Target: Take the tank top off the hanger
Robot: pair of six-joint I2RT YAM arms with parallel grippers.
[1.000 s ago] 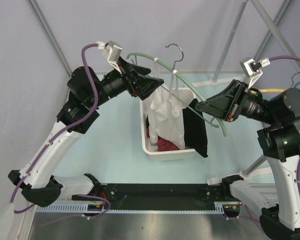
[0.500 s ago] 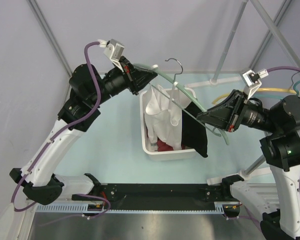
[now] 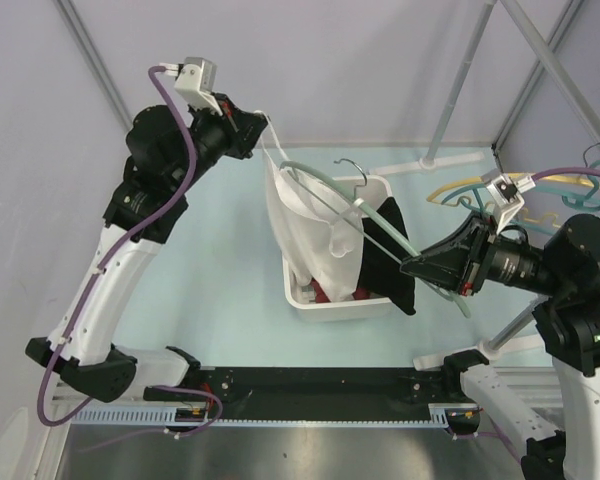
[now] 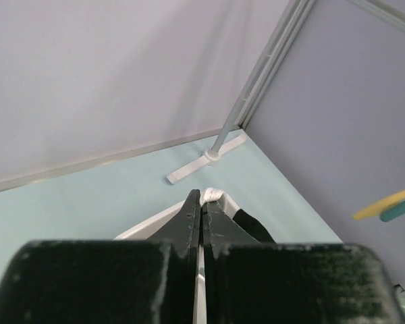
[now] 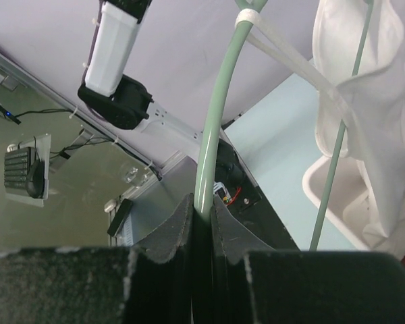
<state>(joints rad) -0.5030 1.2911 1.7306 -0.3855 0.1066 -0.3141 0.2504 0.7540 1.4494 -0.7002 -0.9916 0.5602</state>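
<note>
The white tank top (image 3: 305,225) hangs stretched between its pinched strap at upper left and the pale green hanger (image 3: 325,178), over the white basket (image 3: 338,307). My left gripper (image 3: 258,126) is shut on the strap; white cloth (image 4: 212,196) shows at its fingertips (image 4: 192,202) in the left wrist view. Lower right, my right gripper (image 3: 412,267) is shut on the hanger's arm (image 5: 212,128); a strap loops round that arm at the top of the right wrist view, and the tank top (image 5: 371,101) hangs beside it.
The basket also holds a black garment (image 3: 390,262) draped over its right rim and something red (image 3: 325,292) inside. More hangers (image 3: 500,186), yellow and teal, hang at the right edge. Frame poles (image 3: 460,85) rise at the back.
My left gripper has shut on the strap and pulled it to the left and toward the back, stretching the tank top off that side. The right gripper has lowered the hanger, tilting it.
</note>
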